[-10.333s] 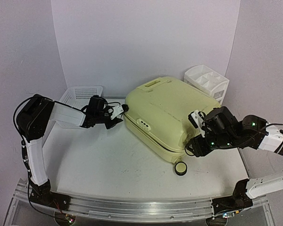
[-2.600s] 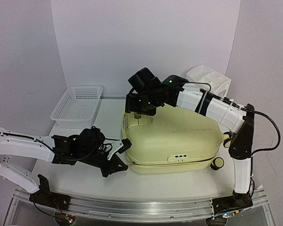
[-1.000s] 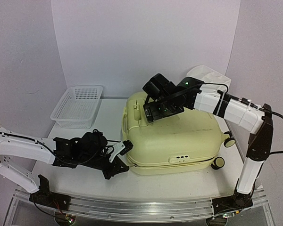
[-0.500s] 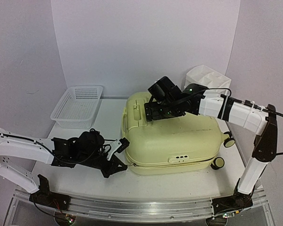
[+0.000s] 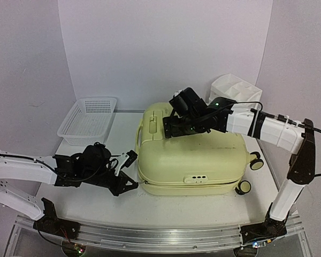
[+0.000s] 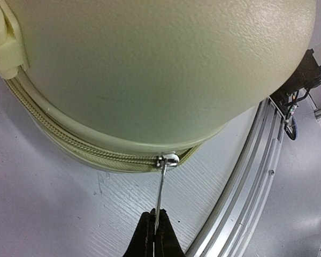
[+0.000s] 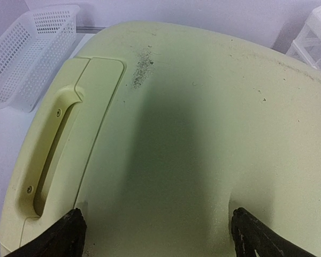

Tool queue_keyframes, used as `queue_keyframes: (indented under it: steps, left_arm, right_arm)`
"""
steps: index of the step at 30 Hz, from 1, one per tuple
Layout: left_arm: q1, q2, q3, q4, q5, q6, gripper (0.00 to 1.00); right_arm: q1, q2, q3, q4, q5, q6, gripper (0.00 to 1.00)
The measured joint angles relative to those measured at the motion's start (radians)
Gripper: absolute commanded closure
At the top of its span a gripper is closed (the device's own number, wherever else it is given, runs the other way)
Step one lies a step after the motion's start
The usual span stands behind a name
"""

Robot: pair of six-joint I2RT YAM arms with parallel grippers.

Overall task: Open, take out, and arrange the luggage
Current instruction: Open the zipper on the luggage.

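Luggage [image 5: 192, 155] flat on white table [image 5: 176, 209]; lavender walls [image 5: 123, 48] behind.

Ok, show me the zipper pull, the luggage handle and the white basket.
zipper pull [image 6: 159, 193]: left wrist view, middle of its metal tab.
luggage handle [image 7: 43, 150]: right wrist view, middle of the moulded grip.
white basket [image 5: 87, 122]: top external view, bare mesh floor.

The suitcase [image 5: 198, 152] is pale yellow-green with dark specks on top. The basket [image 5: 88, 120] is white with tiny holes. My fingers [image 7: 59, 241] are black. The zipper pull [image 6: 159, 190] is shiny silver.
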Motion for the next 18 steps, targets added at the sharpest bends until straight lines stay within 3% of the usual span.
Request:
queue_keyframes:
  steps: [6,18]
  left_arm:
    - [0.009,0.003,0.000,0.001,0.031,0.016,1.00]
    - [-0.010,0.011,0.003,0.000,0.049,0.078,1.00]
  right_arm:
    - [0.000,-0.015,0.000,-0.014,-0.005,-0.001,0.05]
    - [0.000,0.010,0.121,-0.200,-0.006,-0.032,0.05]
